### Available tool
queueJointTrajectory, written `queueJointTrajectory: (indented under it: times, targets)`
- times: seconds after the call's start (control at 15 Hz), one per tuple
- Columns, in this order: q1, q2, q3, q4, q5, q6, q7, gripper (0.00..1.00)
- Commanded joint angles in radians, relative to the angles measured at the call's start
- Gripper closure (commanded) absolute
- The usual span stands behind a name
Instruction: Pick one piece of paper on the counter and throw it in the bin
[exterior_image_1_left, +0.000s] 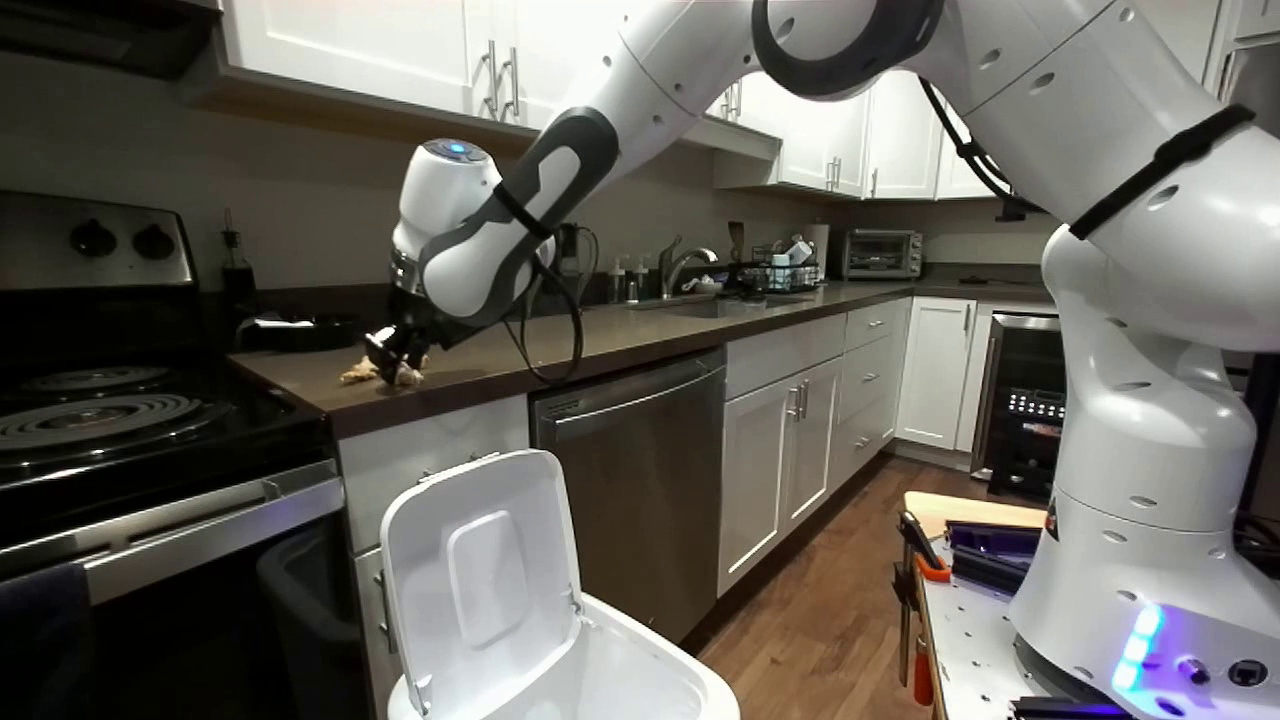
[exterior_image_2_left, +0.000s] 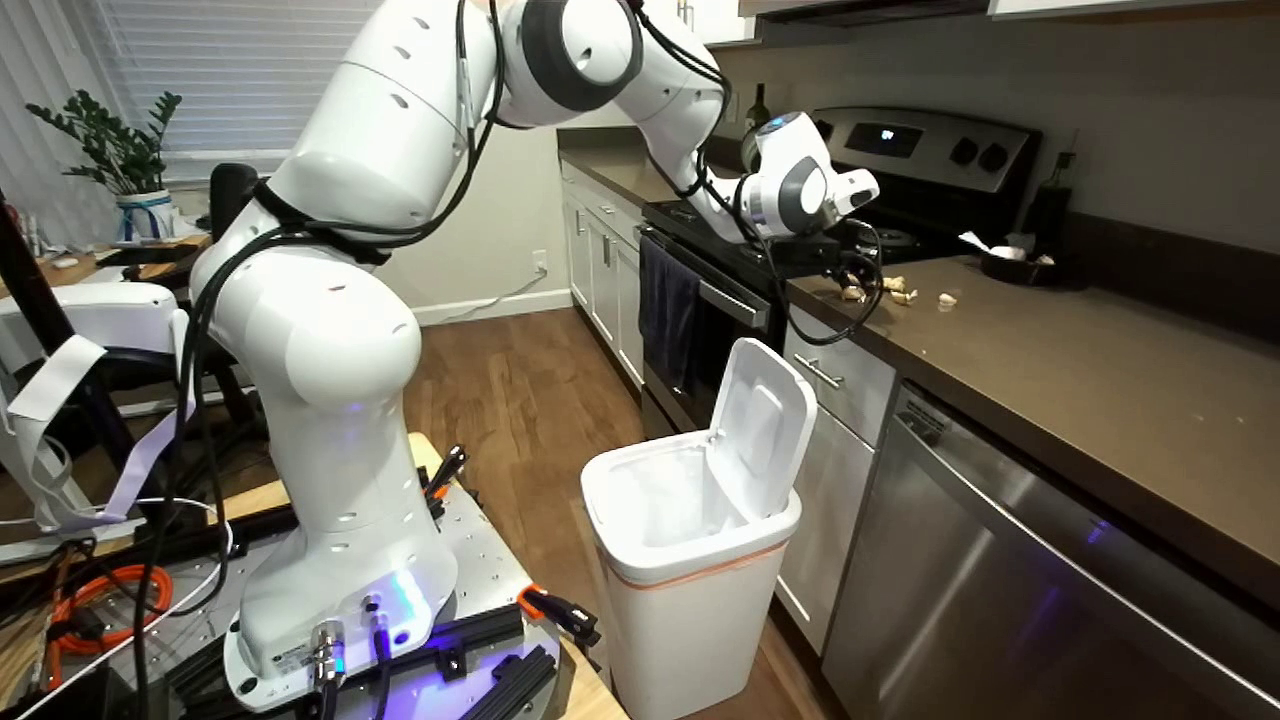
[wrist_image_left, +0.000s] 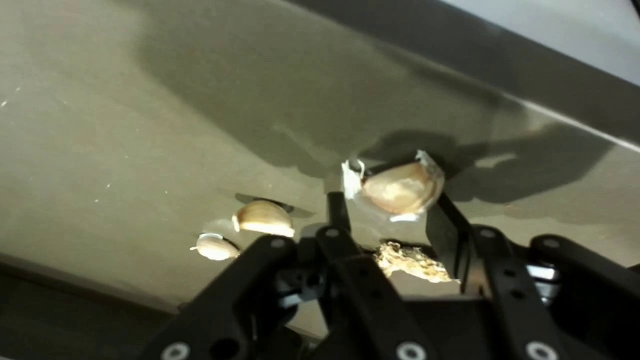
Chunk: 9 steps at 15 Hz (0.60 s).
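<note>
Jaws apart over brown kitchen counter (exterior_image_2_left: 1090, 355)

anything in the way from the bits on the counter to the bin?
Yes, on the bin: the raised lid stands on the side facing the counter, blocking a low, straight path in. Its top looks lower than the counter, so the claw could probably carry over it.

Arm (exterior_image_1_left: 1080, 110) is finished in white, broken up by dark grey joint bands (exterior_image_2_left: 548, 55), dotted with oval recesses (exterior_image_1_left: 1162, 198). Black cables (exterior_image_1_left: 970, 152) held on with black straps (exterior_image_1_left: 1190, 143). Base (exterior_image_1_left: 1100, 590) lit by a blue light strip (exterior_image_1_left: 1137, 645); wrist cap (exterior_image_1_left: 445, 190) marked with a blue-lit disc (exterior_image_1_left: 455, 148). Gripper (wrist_image_left: 391, 202) is built from black linkages (wrist_image_left: 360, 290), fastened with silver screws (wrist_image_left: 411, 351).
</note>
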Motion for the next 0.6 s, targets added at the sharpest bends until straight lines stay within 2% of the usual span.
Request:
queueJointTrajectory:
  times: [0.0,0.07,0.13,0.2,0.33,0.53]
  targets:
    - [-0.005,-0.022,0.019,-0.017,0.003,-0.048,0.015,0.85]
    - [-0.004,-0.022,0.021,-0.014,0.002,-0.057,0.018,0.93]
    - [-0.005,-0.022,0.025,-0.013,0.002,-0.064,0.019,0.91]
    - [-0.007,-0.022,0.028,-0.011,0.002,-0.071,0.018,0.60]
    - [-0.006,-0.021,0.026,-0.007,-0.001,-0.081,0.021,0.59]
    - [-0.006,-0.027,0.018,-0.005,-0.007,-0.101,0.029,0.41]
